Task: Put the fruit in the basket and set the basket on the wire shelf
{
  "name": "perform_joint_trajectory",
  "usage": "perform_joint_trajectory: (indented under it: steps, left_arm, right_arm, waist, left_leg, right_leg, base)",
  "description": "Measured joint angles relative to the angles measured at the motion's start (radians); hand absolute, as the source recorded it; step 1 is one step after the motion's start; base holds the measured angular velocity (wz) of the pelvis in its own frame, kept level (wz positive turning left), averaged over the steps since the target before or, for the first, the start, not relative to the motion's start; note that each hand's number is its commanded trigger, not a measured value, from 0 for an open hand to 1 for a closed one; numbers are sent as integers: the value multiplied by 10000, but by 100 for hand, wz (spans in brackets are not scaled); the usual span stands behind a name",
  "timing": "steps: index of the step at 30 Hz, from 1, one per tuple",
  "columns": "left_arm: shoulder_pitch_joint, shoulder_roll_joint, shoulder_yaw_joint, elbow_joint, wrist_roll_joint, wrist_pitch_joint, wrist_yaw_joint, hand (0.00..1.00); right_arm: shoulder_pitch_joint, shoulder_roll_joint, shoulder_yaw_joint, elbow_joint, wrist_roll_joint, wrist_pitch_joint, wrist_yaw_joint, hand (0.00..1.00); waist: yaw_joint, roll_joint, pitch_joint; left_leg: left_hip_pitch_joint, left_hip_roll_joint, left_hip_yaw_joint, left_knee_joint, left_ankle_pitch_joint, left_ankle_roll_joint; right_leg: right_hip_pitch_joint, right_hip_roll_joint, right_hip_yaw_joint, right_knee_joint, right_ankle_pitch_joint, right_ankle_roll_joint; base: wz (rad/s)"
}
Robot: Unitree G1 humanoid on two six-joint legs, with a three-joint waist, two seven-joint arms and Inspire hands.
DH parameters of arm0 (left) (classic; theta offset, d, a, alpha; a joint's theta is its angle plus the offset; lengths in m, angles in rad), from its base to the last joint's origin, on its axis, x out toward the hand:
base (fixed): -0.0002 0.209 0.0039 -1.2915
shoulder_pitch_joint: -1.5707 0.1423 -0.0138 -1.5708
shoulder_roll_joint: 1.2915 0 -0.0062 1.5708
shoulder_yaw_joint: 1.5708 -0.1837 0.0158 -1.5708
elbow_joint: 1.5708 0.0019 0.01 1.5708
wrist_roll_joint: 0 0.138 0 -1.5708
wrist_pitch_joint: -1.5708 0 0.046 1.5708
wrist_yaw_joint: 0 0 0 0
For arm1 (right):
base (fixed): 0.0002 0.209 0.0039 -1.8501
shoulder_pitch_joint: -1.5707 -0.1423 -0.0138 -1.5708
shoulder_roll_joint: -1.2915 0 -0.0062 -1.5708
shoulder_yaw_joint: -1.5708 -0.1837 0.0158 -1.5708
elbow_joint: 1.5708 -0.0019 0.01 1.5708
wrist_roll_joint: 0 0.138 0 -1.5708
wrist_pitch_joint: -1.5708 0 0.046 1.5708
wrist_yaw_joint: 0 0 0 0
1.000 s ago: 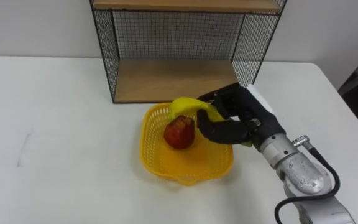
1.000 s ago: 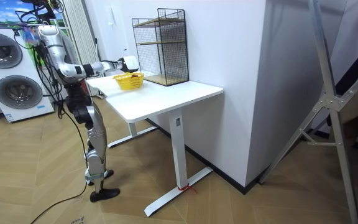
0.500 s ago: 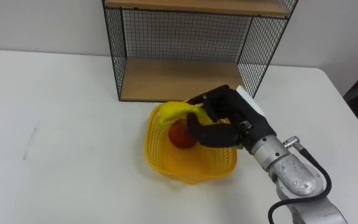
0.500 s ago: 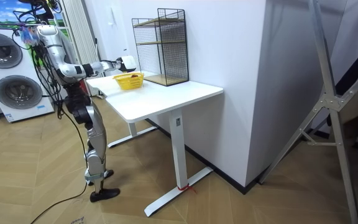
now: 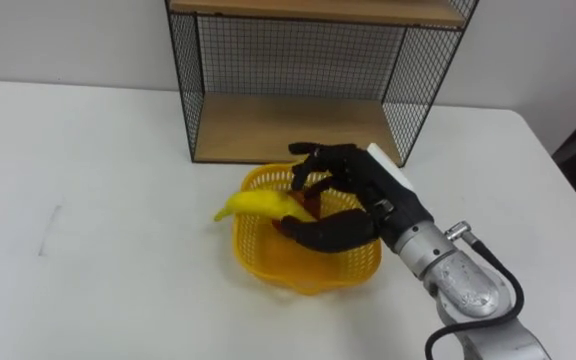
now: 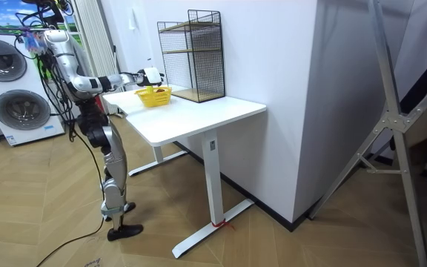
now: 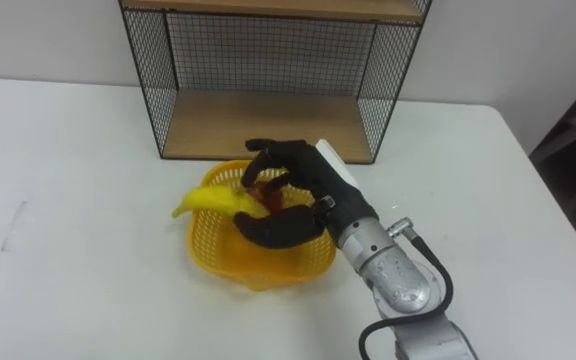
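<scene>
Left eye view: shows the right hand [image 5: 363, 190] above the yellow basket [image 5: 308, 278] on the white surface [image 5: 98, 200], fingers [image 5: 318, 155] spread wide and loosely curved, holding nothing. Shows the banana [image 5: 253, 205] draped across the basket's left rim, one end poking out over the surface, the other inside just beside the thumb tip; touching or not, cannot tell. Shows the red fruit [image 5: 311, 203] down in the basket, half hidden under the fingers. Wire shelf [image 5: 288, 128] right behind the basket, lower board bare.

Judging the step as getting the banana fully in. To do it well: push the outer end inward with straight fingers, or re-pinch it mid-length and lower it beside the red fruit. Keep pressure off the rim to avoid sliding or tipping the basket. Lift away clear of the banana so as not to drag it out.

Room view: shows the robot standing at the surface's end on the room view's left, right arm reaching to the basket [image 6: 154, 95], wire shelf [image 6: 193, 55] beyond it. Too small to read the fingers.

Right eye view: same layout. Banana [image 7: 213, 200] left of the fingers [image 7: 268, 150], across the rim of the basket [image 7: 258, 268]. Right hand [image 7: 318, 190] over the middle, red fruit [image 7: 268, 198] between upper fingers and thumb, not gripped as far as visible.
</scene>
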Motion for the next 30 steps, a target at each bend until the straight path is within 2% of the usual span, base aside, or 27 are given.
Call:
perform_joint_trajectory:
  steps: [8, 21, 25, 30]
  left_arm:
    - [0, -3, 6, -2, -74, 0, 0, 0]
    - [15, -14, 7, -12, -72, 3, 0, 0]
    - [16, -20, 6, -16, -66, 13, 0, 0]
    - [26, -24, 6, -25, -71, 19, 2, 0]
  right_arm:
    - [1, -9, -1, 23, 26, 0, -10, 0]
    - [1, -63, -35, 25, 73, 1, -17, 0]
    - [1, -47, -107, 25, 89, 5, -78, 0]
    - [1, -45, -160, 25, 129, 6, -253, 0]
  waist:
    - [-19, 13, 42]
    - [-83, 30, 39]
    - [-93, 61, 19]
    - [-124, 165, -75]
  left_leg:
    - [34, -1, 4, -14, 0, 0]
    - [47, 0, 65, -20, 0, 0]
    - [41, 0, 41, -21, 0, 0]
    - [58, 0, 72, -36, 3, 2]
  right_leg:
    - [36, 5, 2, -16, 0, 1]
    - [35, 8, 28, -14, 0, 1]
    - [30, 8, 6, -15, 0, 0]
    - [26, 6, -1, -16, 0, 0]
  base:
    - [0]
    - [0]
    - [0]
    - [0]
